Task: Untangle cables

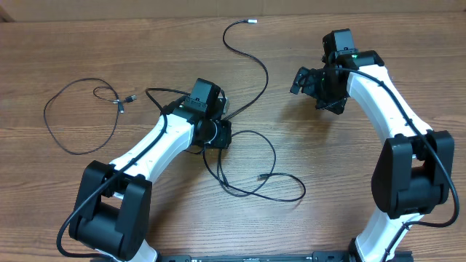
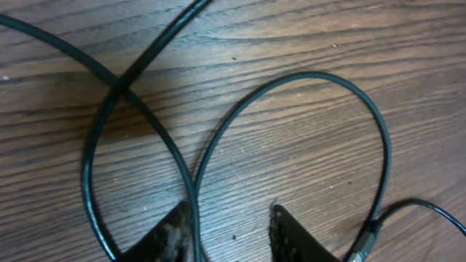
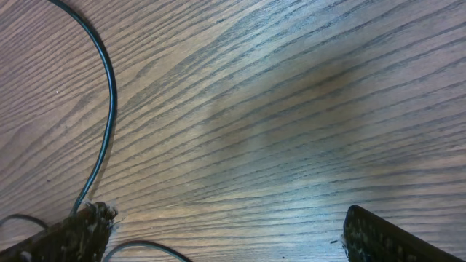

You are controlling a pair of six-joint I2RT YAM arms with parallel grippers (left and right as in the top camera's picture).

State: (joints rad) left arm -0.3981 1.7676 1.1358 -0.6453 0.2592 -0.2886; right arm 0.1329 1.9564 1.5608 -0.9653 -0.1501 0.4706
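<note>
Cable [image 1: 264, 73] running from far silver tip to near loops, left tool [image 2: 230, 212] part-spread astride it, right tool [image 3: 227, 215] wide apart.

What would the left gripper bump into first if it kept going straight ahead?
Probably the thin black cable loop arching over the brown wooden table just ahead of the left gripper; depth is unclear.

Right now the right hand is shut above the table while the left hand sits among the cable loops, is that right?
No. The right hand is wide open, not shut: the right wrist view shows its fingers far apart above the table. The left hand does sit among the cable loops.
</note>
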